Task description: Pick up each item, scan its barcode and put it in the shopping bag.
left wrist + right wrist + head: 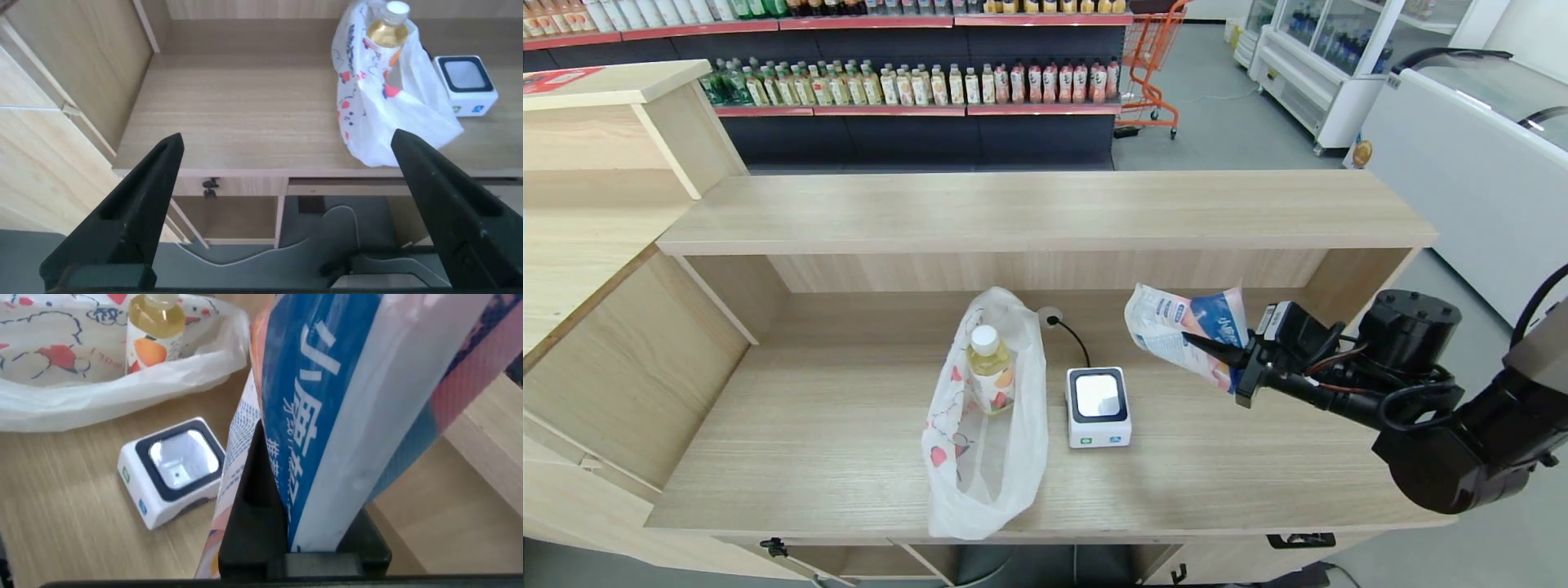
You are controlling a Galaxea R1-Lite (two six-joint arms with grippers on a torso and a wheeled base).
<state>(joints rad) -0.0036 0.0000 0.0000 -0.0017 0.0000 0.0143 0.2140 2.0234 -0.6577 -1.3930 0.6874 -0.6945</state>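
My right gripper [1217, 353] is shut on a white and blue snack packet [1180, 327], held in the air to the right of the white barcode scanner [1098, 405]. In the right wrist view the packet [359, 416] hangs above and beside the scanner [173, 479]. The white plastic shopping bag [984, 425] lies open on the counter left of the scanner, with a yellow drink bottle [990, 369] inside it. My left gripper [286, 212] is open with nothing between its fingers, higher than the counter top; the bag [384, 90] and scanner [466, 80] show beyond it.
The work surface is a recessed wooden counter [849, 433] with a raised shelf [1045, 208] behind and a side wall on the left. The scanner's black cable [1074, 339] runs to a hole at the back. Store shelves of bottles [915, 82] stand beyond.
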